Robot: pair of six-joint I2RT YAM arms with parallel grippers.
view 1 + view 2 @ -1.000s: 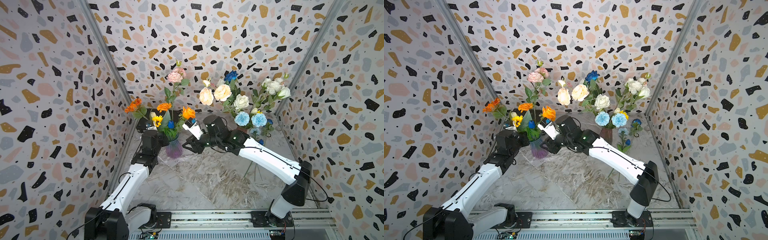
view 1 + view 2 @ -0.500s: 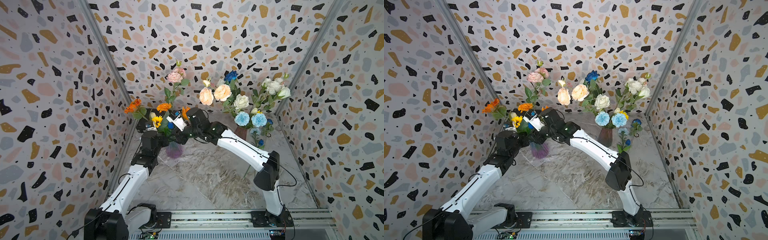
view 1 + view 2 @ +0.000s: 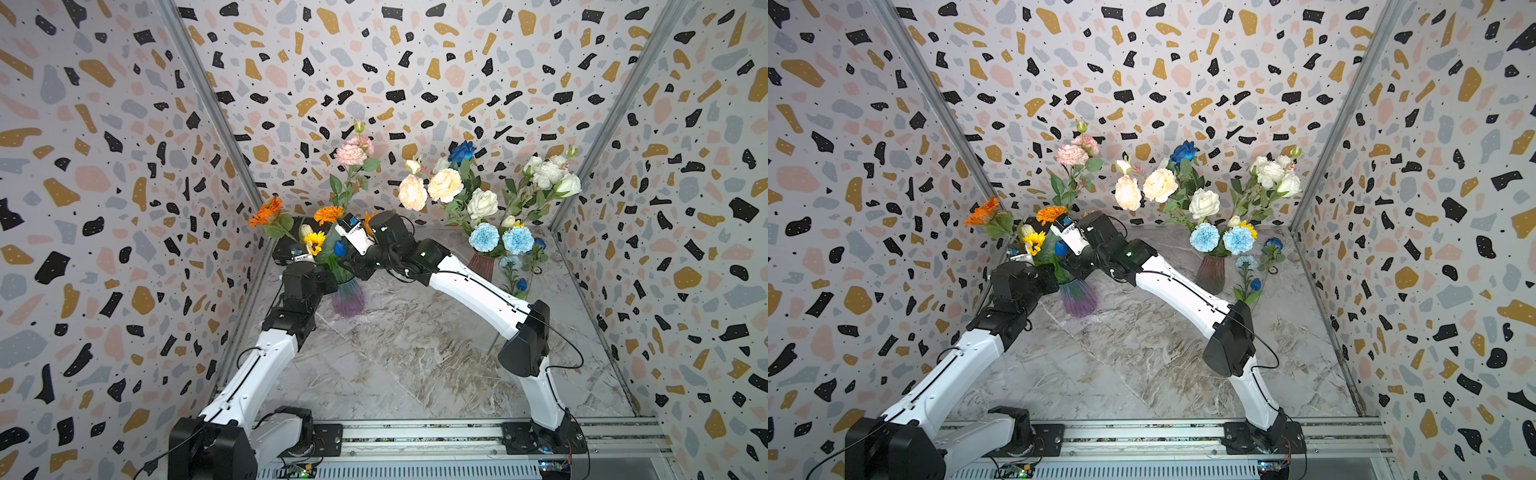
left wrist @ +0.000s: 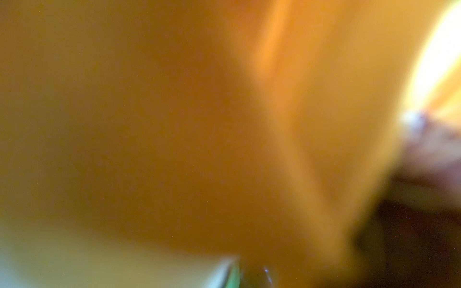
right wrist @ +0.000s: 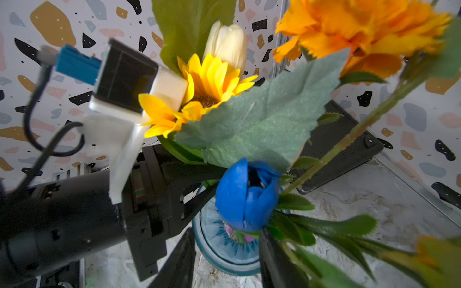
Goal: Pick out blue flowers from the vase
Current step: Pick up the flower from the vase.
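- Right gripper (image 5: 225,246) hangs over the mouth of the vase (image 5: 224,260). Its fingers (image 5: 177,259) stand apart, one on each side of the blue bud (image 5: 245,197), just under its head, and they clamp nothing.
- Left gripper (image 5: 194,194) is closed at the vase rim (whether it pinches the glass I cannot tell). Its own wrist view is only an orange blur.
- The bud stands in the vase among a sunflower (image 5: 212,82), a cream bud (image 5: 228,42), orange blooms (image 5: 354,37) and a broad leaf (image 5: 262,119).
- More blue flowers stand in the second vase (image 3: 481,266): two pale pom-poms (image 3: 484,237) and a deep-blue rose (image 3: 462,153). A few blue stems (image 3: 521,284) lie on the tabletop just beside it, near the right wall.
- The tabletop (image 3: 415,357) is grey-brown marble pattern, glossy.
- Terrazzo walls (image 3: 374,62) close three sides, speckled black, ochre, pink and grey.
- A metal rail (image 3: 415,434) runs along the front and carries both arm bases.
- A black case (image 3: 284,251) sits in the back left corner (behind the flowers).
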